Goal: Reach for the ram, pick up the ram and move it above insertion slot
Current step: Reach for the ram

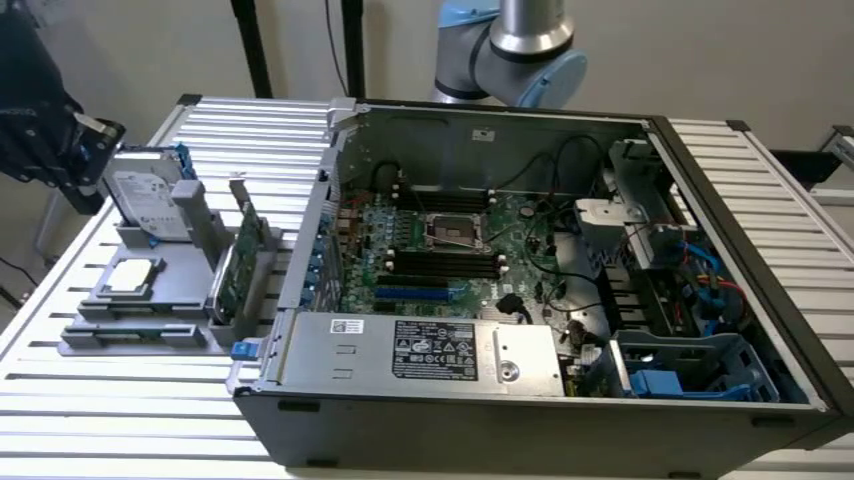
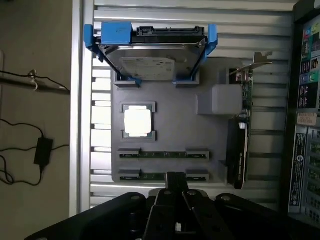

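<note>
Two rams stand on edge in the grey parts holder (image 2: 170, 125): one ram (image 2: 162, 154) farther from my fingers and a second ram (image 2: 150, 176) closer to them, each a thin green strip between grey end blocks. In the exterior view the rams (image 1: 134, 331) sit at the holder's front. My gripper (image 2: 175, 186) hovers well above the holder with its dark fingers pressed together and nothing between them. In the exterior view the gripper (image 1: 74, 165) hangs at the far left, above the holder's front part. The black memory slots (image 1: 447, 262) lie on the motherboard inside the open case.
The holder also carries a hard drive (image 2: 150, 65) in a blue frame, a square processor (image 2: 137, 121) and an upright green expansion card (image 2: 244, 135). The open computer case (image 1: 534, 400) stands to the exterior view's right, with a power supply (image 1: 427, 350) along its front and cables inside.
</note>
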### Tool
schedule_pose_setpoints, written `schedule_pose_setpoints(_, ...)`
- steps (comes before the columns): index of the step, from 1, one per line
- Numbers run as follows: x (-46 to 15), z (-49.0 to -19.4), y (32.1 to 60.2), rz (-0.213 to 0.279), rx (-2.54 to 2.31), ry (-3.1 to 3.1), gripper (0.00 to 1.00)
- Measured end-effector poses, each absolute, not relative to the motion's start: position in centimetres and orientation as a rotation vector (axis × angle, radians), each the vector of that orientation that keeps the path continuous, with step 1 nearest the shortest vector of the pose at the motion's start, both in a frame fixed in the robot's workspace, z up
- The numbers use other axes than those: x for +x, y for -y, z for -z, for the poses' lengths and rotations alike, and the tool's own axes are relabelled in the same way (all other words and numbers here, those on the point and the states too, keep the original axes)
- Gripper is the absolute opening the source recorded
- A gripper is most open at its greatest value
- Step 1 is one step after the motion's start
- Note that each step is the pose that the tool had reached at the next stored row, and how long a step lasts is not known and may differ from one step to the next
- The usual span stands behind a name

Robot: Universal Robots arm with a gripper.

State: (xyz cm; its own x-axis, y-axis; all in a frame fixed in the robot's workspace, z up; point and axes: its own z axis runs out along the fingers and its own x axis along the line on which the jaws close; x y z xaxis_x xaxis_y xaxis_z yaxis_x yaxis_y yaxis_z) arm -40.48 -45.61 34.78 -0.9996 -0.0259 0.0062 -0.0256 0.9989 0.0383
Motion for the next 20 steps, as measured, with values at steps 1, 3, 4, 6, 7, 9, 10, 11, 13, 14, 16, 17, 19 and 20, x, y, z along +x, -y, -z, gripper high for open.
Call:
schedule_pose_setpoints(1, -40.5, -34.7, 45.8, 0.060, 0.043, 3.134, 0.11)
schedule_pose_setpoints(3, -40.5, -34.5, 46.2, 0.060, 0.047, 3.134, 0.11)
schedule_pose_setpoints(4, -40.5, -34.4, 46.4, 0.060, 0.050, 3.134, 0.11)
schedule_pose_setpoints(6, -40.5, -34.2, 46.8, 0.060, 0.055, 3.134, 0.11)
schedule_pose_setpoints(7, -40.5, -34.2, 47.0, 0.060, 0.057, 3.134, 0.11)
schedule_pose_setpoints(9, -40.5, -34.0, 47.5, 0.060, 0.062, 3.133, 0.11)
schedule_pose_setpoints(10, -40.5, -33.9, 47.7, 0.060, 0.065, 3.133, 0.11)
schedule_pose_setpoints(11, -40.5, -33.8, 47.7, 0.060, 0.066, 3.133, 0.11)
schedule_pose_setpoints(13, -40.5, -33.8, 47.8, 0.060, 0.067, 3.133, 0.11)
schedule_pose_setpoints(14, -40.5, -33.8, 47.8, 0.060, 0.067, 3.133, 0.11)
schedule_pose_setpoints(16, -40.5, -33.8, 47.8, 0.060, 0.068, 3.133, 0.11)
schedule_pose_setpoints(17, -40.5, -33.8, 47.8, 0.060, 0.073, 3.133, 0.11)
schedule_pose_setpoints(19, -40.5, -33.8, 47.8, 0.060, 0.115, 3.132, 0.11)
schedule_pose_setpoints(20, -40.5, -33.8, 47.8, 0.059, 0.143, 3.130, 0.11)
